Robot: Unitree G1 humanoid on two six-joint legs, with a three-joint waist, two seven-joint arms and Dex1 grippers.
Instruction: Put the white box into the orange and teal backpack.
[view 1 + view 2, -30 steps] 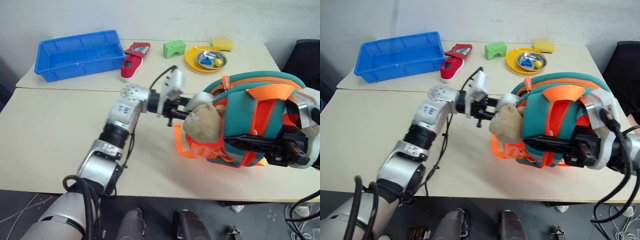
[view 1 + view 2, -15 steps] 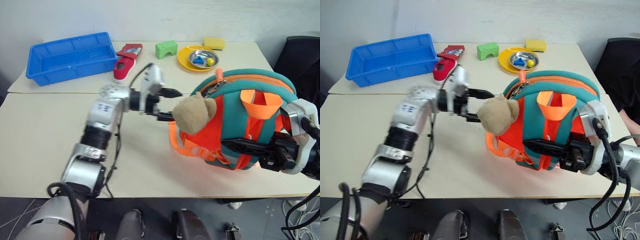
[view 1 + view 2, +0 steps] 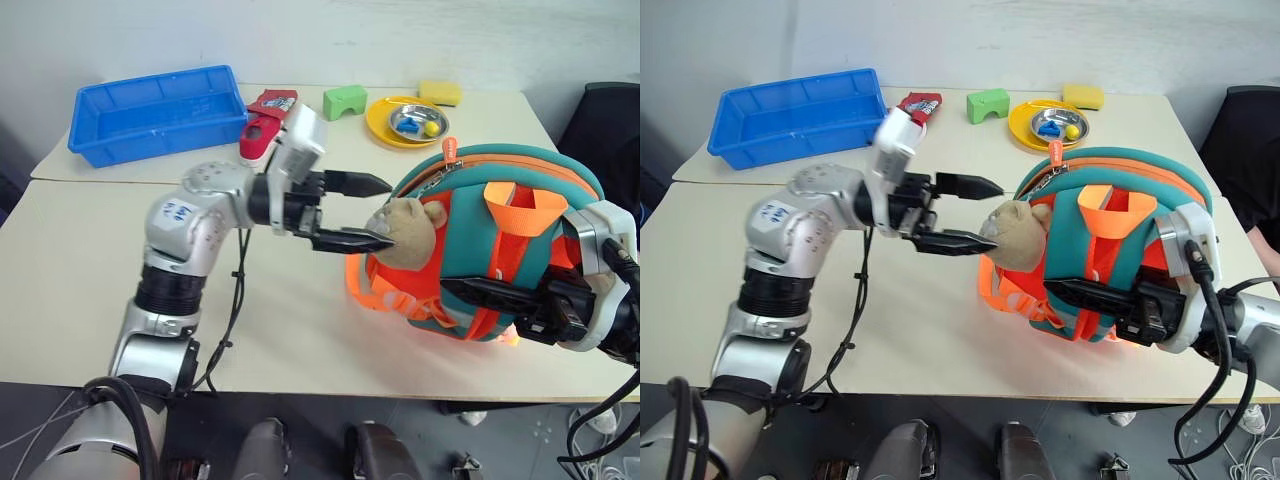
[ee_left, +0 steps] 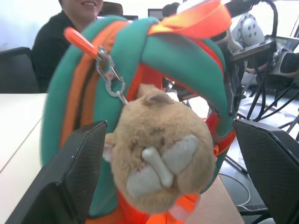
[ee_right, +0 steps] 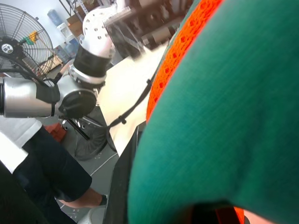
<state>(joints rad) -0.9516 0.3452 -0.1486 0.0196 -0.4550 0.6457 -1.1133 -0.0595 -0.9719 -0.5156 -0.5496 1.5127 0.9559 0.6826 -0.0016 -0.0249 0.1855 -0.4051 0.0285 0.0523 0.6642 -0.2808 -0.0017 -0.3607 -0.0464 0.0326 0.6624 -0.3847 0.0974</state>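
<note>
Right in front of the left gripper [image 3: 362,212], whose two black fingers are standing wide apart and holding nothing, the orange and teal backpack [image 3: 500,250] is sitting upright on the table [image 3: 80,260], with its hamster charm [image 3: 405,232] hanging just past the fingertips. The right gripper [image 3: 480,292] is pinching shut on the backpack's right side. The bag is looking soft, light and floppy, so I think the stiff orange loop handle [image 3: 525,202] is the best place to grab; I cannot tell where the white box is.
</note>
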